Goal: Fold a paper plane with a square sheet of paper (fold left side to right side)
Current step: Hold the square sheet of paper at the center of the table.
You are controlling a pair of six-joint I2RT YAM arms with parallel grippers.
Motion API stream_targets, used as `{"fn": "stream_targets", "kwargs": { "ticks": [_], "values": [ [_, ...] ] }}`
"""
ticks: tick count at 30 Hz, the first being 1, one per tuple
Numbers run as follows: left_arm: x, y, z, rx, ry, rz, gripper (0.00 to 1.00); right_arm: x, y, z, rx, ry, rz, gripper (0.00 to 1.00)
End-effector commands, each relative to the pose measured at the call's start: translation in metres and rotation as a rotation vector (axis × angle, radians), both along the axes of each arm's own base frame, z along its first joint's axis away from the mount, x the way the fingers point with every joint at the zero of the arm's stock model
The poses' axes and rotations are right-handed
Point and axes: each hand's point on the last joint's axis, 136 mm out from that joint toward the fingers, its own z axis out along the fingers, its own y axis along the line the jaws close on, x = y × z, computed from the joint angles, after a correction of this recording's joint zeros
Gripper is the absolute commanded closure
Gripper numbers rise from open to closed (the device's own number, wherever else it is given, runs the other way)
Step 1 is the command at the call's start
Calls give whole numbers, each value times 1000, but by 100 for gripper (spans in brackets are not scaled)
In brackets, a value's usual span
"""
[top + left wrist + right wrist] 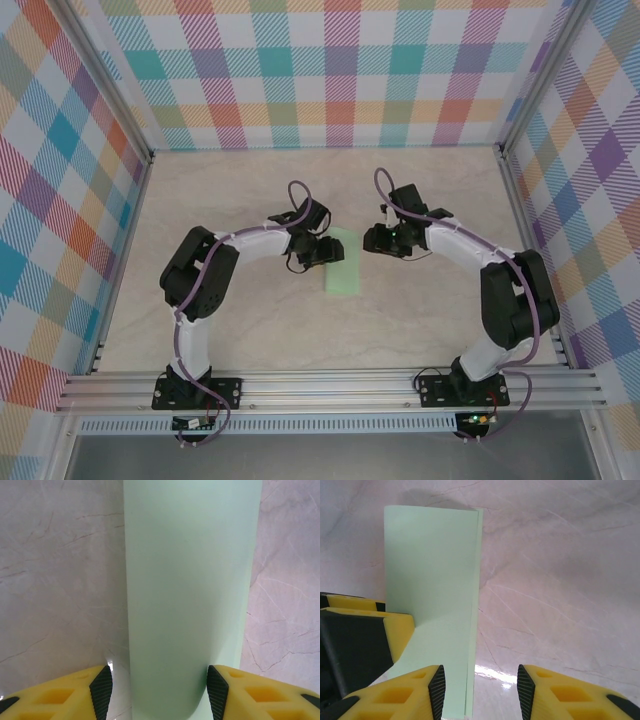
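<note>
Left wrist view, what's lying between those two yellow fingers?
The folded square sheet of paper lies between the left gripper's fingers, on the marbled table; the left wrist view shows it.

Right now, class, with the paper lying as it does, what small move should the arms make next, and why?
Probably press the left fingers down along the fold to sharpen the crease. The green paper already lies folded in half as a narrow strip, its free edges nearly matched, and the right fingers stand open above those edges, holding nothing.

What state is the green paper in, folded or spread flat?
Folded: the paper lies as a narrow strip, two layered edges showing along one long side.
</note>
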Motion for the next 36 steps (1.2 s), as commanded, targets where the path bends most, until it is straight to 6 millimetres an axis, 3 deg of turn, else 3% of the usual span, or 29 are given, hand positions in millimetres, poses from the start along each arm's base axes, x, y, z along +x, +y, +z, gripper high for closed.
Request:
{"fn": "stream_targets", "kwargs": {
  "ticks": [1, 36],
  "values": [
    [-8, -2, -13, 37, 52, 9, 44, -8, -7, 4, -29, -9, 11, 55],
    [-11, -12, -27, 90, 76, -15, 40, -20, 3, -1, 47, 25, 32, 61]
  ]
}}
